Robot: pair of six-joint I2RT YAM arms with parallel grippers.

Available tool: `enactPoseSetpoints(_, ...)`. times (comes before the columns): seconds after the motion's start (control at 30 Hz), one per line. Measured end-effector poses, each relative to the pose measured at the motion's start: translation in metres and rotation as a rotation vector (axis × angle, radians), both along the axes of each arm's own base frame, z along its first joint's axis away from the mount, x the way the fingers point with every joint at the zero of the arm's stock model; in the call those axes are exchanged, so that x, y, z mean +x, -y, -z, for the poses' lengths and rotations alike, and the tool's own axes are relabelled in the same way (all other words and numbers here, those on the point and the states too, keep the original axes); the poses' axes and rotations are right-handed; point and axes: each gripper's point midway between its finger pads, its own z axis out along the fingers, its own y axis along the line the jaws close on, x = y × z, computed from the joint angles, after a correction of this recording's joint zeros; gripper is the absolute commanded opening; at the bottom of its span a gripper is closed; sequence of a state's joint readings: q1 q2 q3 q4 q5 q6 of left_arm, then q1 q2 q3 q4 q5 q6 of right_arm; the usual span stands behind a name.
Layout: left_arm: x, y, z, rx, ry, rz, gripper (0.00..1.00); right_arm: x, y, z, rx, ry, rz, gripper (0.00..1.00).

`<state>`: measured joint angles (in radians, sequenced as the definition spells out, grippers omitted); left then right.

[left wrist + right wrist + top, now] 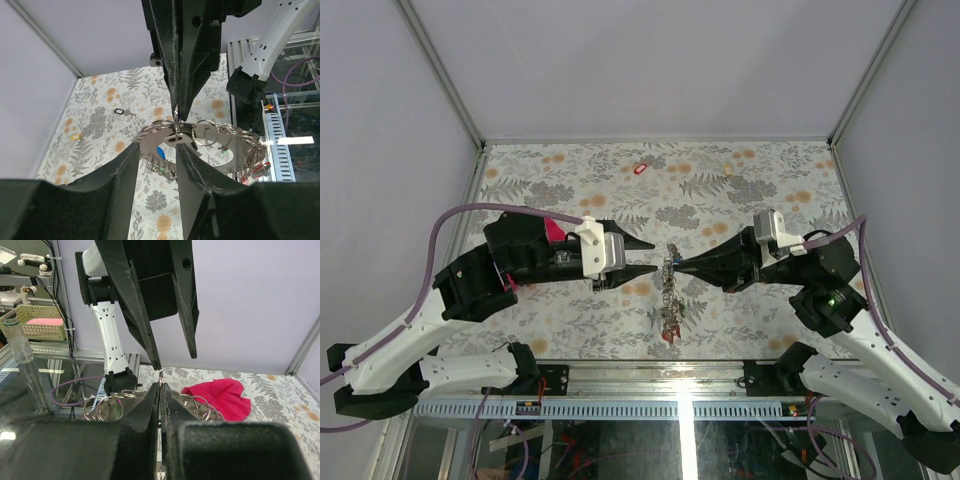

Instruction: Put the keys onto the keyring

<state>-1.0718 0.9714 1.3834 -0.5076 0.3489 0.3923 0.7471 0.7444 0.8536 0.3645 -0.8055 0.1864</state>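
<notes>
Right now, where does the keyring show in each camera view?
Top external: keyring at centre, between the left jaws and the right jaws.
Left wrist: keyring mid-frame, just beyond the left jaws.
Right wrist: keyring low centre, partly behind the right jaws.
Shared landmark: floral table cover.

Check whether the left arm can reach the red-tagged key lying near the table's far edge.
Probably yes. The left gripper is open and empty, and the red-tagged key lies alone beyond it, with nothing between. The right gripper, shut on the keyring, is off that path.
</notes>
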Motion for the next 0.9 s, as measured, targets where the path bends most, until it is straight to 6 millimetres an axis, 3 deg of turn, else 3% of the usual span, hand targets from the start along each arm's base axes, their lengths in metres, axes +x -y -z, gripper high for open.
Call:
enactPoseSetpoints(0.5, -0.009, 0.010, 0.012, 0.027, -0.042, 0.121, 0.35, -0.002, -0.004, -0.002, 0.009, -0.009, -0.033, 0.00)
enactPoseSetpoints(0.9, -0.009, 0.015, 0.017, 0.042, -0.048, 0.141, 0.06, -0.003, -0.003, -0.003, 0.011, -0.013, -0.036, 0.00)
